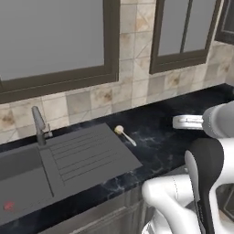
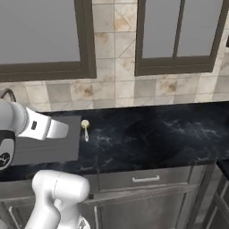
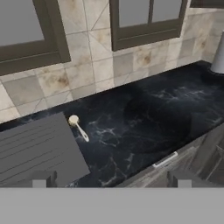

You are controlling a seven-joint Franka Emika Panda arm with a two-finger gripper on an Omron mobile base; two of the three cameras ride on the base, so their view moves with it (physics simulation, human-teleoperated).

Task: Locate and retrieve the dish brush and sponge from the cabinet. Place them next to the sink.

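Observation:
The dish brush (image 1: 124, 134) lies flat on the black marble counter, just off the right edge of the sink's ribbed drainboard (image 1: 87, 155). Its yellowish head points toward the tiled wall. It also lies beside the drainboard (image 2: 49, 147) in the right base view, as the dish brush (image 2: 85, 129). In the hand view the dish brush (image 3: 78, 127) lies beyond and left of my gripper (image 3: 113, 179), well clear of it. The gripper is open with nothing between its fingertips (image 3: 41, 178). The sink basin (image 1: 18, 178) and faucet (image 1: 40, 125) are at the left. The sponge is out of view.
Two dark-framed windows (image 1: 183, 32) sit above the tiled backsplash. A drawer with a silver handle (image 2: 145, 179) runs under the counter edge. A grey rounded object (image 3: 218, 57) stands at the far right of the counter. A small red thing (image 1: 8, 205) lies in the basin.

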